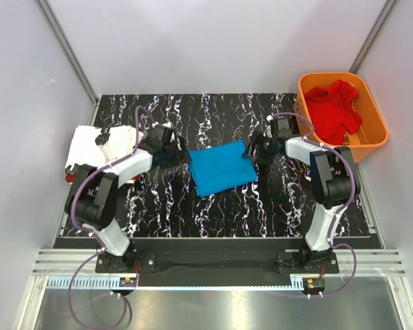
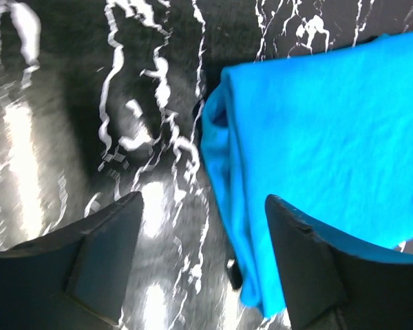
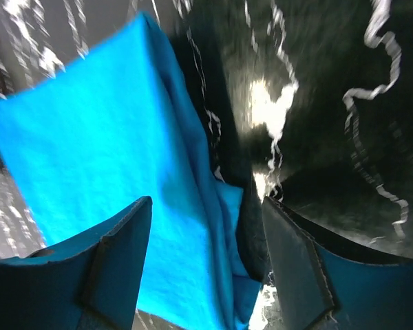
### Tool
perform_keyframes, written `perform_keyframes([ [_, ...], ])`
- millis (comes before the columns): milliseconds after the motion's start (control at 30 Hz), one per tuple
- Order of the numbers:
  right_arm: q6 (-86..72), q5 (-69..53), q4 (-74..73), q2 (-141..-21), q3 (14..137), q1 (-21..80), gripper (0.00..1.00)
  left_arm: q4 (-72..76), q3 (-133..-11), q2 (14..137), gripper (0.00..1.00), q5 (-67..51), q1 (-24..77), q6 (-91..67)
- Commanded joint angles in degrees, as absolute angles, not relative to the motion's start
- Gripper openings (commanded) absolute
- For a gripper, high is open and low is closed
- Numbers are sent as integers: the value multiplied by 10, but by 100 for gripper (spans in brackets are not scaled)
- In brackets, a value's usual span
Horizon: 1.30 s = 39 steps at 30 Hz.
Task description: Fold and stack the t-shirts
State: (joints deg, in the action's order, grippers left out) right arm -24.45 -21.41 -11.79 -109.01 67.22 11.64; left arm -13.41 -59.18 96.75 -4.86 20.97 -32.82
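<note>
A folded bright blue t-shirt (image 1: 224,170) lies flat on the black marbled table (image 1: 213,213), midway between the arms. My left gripper (image 1: 179,157) is open at its left edge; in the left wrist view that edge (image 2: 241,227) lies loose between the spread fingers (image 2: 107,258). My right gripper (image 1: 252,149) is open at its right edge, and the blue cloth (image 3: 103,151) hangs slack between the fingertips (image 3: 299,268). A folded white t-shirt (image 1: 96,143) rests at the far left. A bright red t-shirt (image 1: 334,110) lies crumpled in the orange basket (image 1: 372,103).
The orange basket stands off the table's back right corner. A sliver of dark red (image 1: 70,177) shows under the white t-shirt's near corner. Grey walls close in on both sides, and a metal rail (image 1: 213,265) runs along the near edge.
</note>
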Motion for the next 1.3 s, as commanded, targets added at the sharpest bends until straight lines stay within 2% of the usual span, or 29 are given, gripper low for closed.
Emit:
perform_keyframes([
  [0,-241,-186,-98,-1071,664,142,72,-137,-577,888,79,21,209,-309],
  [100,-248,-175,-91,-1063,651,153,70,-206,-589,845,83,116,209,-272],
  [233,-256,-170,-61,-1050,621,159,70,-276,-613,811,99,228,209,-248],
  [300,-259,-180,-51,-1053,615,163,70,-294,-619,804,99,267,209,-240],
  [367,-261,-183,-53,-1057,616,166,69,-294,-621,800,99,259,209,-243],
  [500,-265,-189,-51,-1052,599,177,63,-261,-595,805,97,137,213,-270],
  [733,-282,-164,-43,-1006,546,248,59,-208,-554,816,99,84,245,-303],
  [833,-285,-150,-53,-981,527,253,61,-206,-553,818,99,90,247,-308],
  [967,-270,-99,-80,-957,530,252,70,-244,-571,813,99,163,247,-289],
  [1100,-265,-98,-92,-959,548,252,71,-302,-633,873,99,290,247,-251],
  [1200,-272,-80,-84,-955,547,252,72,-320,-667,918,99,327,246,-244],
  [1267,-274,-56,-83,-950,548,252,81,-315,-678,939,99,328,246,-242],
])
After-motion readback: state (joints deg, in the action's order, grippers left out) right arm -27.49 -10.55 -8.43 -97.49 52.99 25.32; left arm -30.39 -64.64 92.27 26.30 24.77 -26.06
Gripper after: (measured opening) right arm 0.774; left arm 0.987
